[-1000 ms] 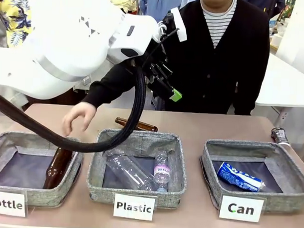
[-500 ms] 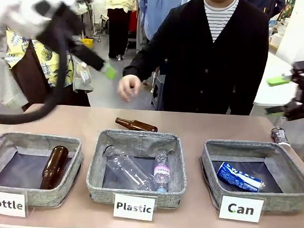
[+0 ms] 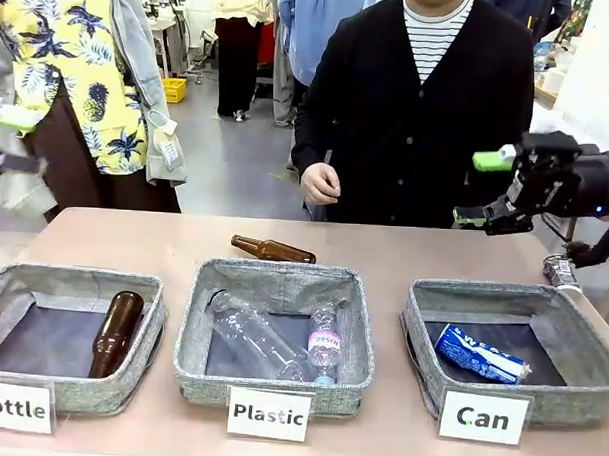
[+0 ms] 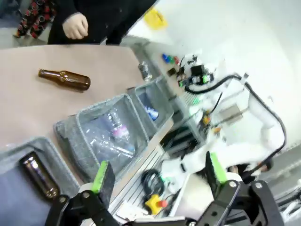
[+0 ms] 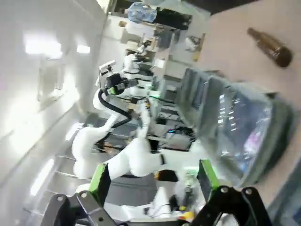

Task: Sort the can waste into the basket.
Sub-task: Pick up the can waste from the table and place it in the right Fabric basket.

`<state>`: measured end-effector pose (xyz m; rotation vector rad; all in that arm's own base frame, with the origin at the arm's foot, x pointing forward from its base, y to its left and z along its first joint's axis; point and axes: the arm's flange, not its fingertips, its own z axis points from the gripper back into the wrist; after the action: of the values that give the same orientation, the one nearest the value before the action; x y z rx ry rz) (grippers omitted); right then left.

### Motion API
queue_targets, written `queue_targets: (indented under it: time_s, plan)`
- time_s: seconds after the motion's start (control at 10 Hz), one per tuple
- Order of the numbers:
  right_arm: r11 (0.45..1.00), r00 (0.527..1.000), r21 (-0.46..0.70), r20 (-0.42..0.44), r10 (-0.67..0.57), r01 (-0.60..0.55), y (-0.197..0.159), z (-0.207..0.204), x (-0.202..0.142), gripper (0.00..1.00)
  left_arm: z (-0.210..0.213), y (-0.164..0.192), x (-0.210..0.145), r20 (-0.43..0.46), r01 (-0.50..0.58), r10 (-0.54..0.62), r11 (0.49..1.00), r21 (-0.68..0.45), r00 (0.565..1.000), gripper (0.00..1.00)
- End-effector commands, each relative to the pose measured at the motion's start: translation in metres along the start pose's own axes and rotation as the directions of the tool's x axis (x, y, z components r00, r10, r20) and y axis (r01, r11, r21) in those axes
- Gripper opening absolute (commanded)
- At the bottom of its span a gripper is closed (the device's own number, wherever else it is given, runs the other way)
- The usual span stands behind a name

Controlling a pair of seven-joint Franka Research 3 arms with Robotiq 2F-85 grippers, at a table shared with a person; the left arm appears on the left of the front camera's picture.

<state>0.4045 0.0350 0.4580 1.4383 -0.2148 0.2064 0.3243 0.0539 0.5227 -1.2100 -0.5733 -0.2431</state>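
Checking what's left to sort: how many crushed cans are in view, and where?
2. The blue can lies inside the basket marked "Can"; the dark silvery can lies on the table just behind that basket's far right corner. The basket's near wall may hide more.

Table point(image 3: 404, 246): 3 grey bins point(image 3: 502, 291), brown bottle point(image 3: 274, 250) behind mid one, crushed can point(image 3: 560, 270) rt.

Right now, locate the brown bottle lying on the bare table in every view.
Front view: brown bottle centre, just behind the Plastic basket.
Left wrist view: upper left, near that basket.
Right wrist view: top right, near it.
Shared landmark: the Plastic basket.
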Motion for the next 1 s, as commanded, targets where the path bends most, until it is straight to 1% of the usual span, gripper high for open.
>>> queue_targets:
  time_s: [0.0,0.1,0.2,0.3,0.9]
  plan:
    - [0.984,0.991,-0.142,0.062,0.121,-0.111,-0.016,0.022,0.008,1.00,0.009,0.066,-0.044,0.151,-0.059,0.077,0.991,-0.119,0.986,1.00]
    - [0.965,0.986,-0.228,0.073,0.152,-0.131,-0.019,0.032,0.009,1.00,0.005,0.089,-0.053,0.165,-0.089,0.114,0.984,-0.153,0.980,1.00]
    - [0.925,0.985,-0.359,0.066,0.160,-0.127,-0.021,0.041,0.003,1.00,-0.005,0.107,-0.062,0.150,-0.095,0.115,0.987,-0.133,0.982,1.00]
    - [0.986,0.993,-0.132,0.044,0.111,-0.104,-0.020,0.026,0.005,1.00,0.028,0.068,-0.045,0.161,-0.101,0.117,0.990,-0.101,0.980,1.00]
    - [0.986,0.993,-0.132,0.044,0.111,-0.104,-0.020,0.026,0.005,1.00,0.028,0.068,-0.045,0.161,-0.101,0.117,0.990,-0.101,0.980,1.00]
